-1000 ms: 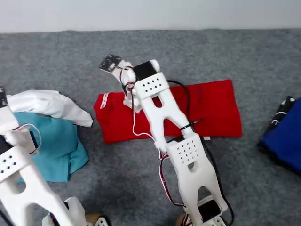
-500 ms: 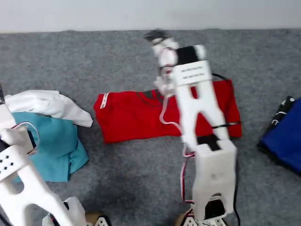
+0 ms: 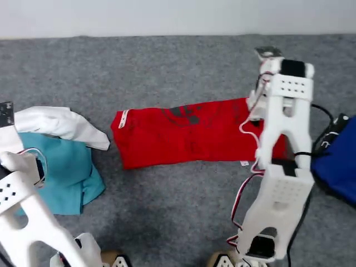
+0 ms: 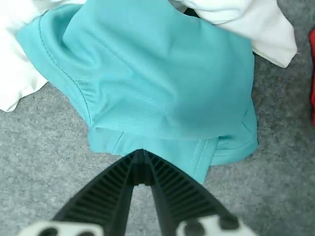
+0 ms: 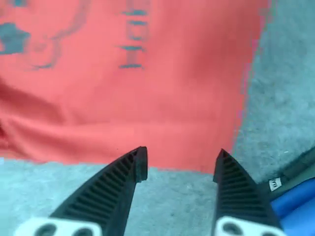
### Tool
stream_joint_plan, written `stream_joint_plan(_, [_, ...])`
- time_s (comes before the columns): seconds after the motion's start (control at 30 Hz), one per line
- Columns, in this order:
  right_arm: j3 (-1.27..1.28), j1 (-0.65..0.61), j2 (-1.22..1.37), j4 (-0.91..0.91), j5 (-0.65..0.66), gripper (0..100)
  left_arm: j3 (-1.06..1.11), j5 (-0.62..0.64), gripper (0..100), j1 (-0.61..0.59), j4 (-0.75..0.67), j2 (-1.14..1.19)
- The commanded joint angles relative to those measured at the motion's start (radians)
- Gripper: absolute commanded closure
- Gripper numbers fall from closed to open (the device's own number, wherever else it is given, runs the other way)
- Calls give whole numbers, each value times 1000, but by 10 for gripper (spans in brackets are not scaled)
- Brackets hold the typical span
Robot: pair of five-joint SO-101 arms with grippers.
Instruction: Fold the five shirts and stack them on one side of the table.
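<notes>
Lying flat, the red shirt (image 3: 183,136) forms a long band — right gripper (image 5: 182,157) spread over its edge, left gripper (image 4: 142,156) closed.

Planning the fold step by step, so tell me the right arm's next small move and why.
Probably lower the right gripper and close on the near edge of the red shirt. The jaws stand open just above that edge near its end, and the shirt lies flat as a long strip, seemingly awaiting a crosswise fold.

Bright, even light from above casts soft shadows on the grey table (image 3: 167,222).
</notes>
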Motion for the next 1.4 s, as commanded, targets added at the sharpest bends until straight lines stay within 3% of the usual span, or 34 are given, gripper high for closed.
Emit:
stream_joint_plan(0.0, [-8, 67, 28, -47, -14, 761, -30, -11, 998, 0, 2, -18])
stream_joint_plan(0.57, [-8, 82, 197, -254, -12, 761, -30, -11, 998, 0, 8, -18])
stream_joint_plan(0.9, [-64, 74, 303, -214, -86, 765, -30, -11, 998, 2, 8, -21])
stream_joint_plan(1.0, [-83, 67, 328, -182, -64, 817, -30, -11, 998, 2, 6, -20])
stream_joint_plan(1.17, [-91, 68, 334, -176, -46, 995, -30, -12, 998, 5, 2, -18])
stream_joint_plan(1.37, [-92, 101, 312, -147, -46, 989, -31, -61, 998, 5, 2, -20])
